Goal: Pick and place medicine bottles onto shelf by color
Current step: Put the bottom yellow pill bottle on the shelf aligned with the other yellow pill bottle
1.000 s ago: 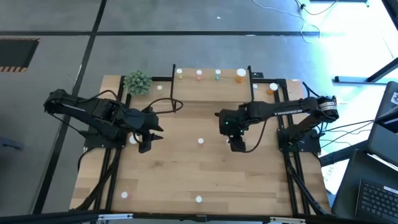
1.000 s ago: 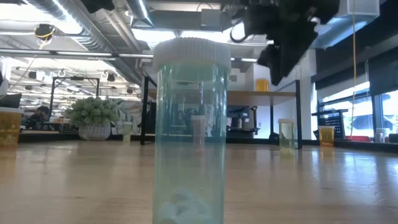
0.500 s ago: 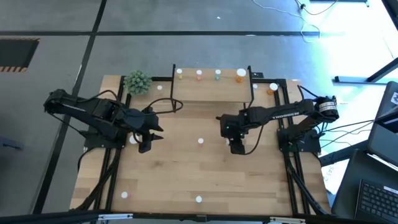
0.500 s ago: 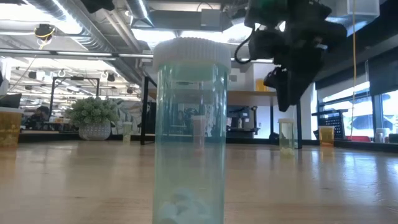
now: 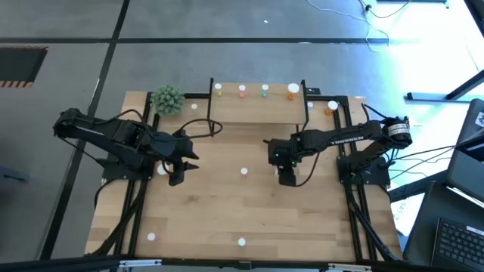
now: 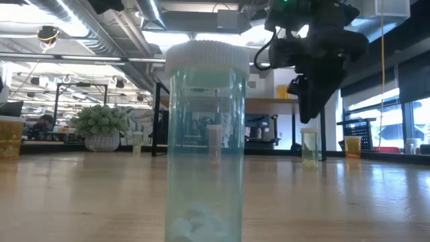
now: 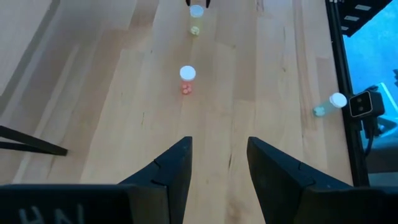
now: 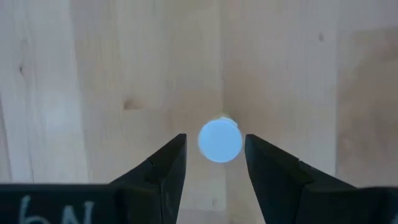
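1. Wooden table (image 5: 227,219) carries both arms; the room shows behind it.
2. On the far edge stands the shelf (image 5: 257,109), with four bottles (image 5: 265,91) in a row on its far side.
3. Left gripper (image 7: 217,165) waits over the left part, fingers apart, nothing between.
4. Right gripper (image 8: 214,158) points down near the middle, fingers apart on both sides of a yellowish bottle (image 8: 220,140), not touching.
5. More bottles (image 5: 243,171) stand scattered on the table.

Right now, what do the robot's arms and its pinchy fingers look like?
Both arms are dark, nearly black, built from jointed tubes. The right arm has pale lettering along it and a silvery ring at one joint; black cables trail from both. The left gripper and right gripper each have two dark, wedge-shaped fingers, with pale hand-drawn marks on the body behind them.
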Robot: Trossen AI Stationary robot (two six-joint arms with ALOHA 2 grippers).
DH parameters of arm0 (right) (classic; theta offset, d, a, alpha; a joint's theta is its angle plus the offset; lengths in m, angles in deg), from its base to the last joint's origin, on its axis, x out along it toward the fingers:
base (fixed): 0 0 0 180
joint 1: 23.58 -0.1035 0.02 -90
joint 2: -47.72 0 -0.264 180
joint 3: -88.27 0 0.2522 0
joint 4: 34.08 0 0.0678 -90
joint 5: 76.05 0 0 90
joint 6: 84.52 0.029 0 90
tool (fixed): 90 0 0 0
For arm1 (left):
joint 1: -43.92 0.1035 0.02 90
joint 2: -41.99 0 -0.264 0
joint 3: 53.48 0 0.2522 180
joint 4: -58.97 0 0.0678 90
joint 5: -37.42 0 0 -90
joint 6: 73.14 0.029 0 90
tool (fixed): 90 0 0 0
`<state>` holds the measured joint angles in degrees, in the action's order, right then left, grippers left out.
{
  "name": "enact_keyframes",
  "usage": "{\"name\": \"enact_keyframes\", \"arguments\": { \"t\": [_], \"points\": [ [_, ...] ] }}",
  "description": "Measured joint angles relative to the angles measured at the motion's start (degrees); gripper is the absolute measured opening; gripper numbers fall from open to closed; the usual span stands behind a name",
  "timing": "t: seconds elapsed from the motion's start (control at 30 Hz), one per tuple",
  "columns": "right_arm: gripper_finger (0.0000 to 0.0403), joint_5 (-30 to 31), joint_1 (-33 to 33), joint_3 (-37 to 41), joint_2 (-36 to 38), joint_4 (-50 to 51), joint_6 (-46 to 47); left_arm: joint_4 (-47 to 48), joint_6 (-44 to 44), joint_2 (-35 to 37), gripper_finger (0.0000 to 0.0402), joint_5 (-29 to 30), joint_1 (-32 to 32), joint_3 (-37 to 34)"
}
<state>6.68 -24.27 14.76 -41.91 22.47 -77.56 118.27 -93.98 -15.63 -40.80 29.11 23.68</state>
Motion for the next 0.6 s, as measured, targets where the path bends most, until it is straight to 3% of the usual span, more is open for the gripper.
{"name": "enact_keyframes", "arguments": {
  "t": [0.6],
  "points": [
    [0.0166,1.63,-0.35,3.8,0.0,-4.4,3.3,-0.19,0.0,0.0,0.0149,1.14,0.0,0.0]
  ]
}}
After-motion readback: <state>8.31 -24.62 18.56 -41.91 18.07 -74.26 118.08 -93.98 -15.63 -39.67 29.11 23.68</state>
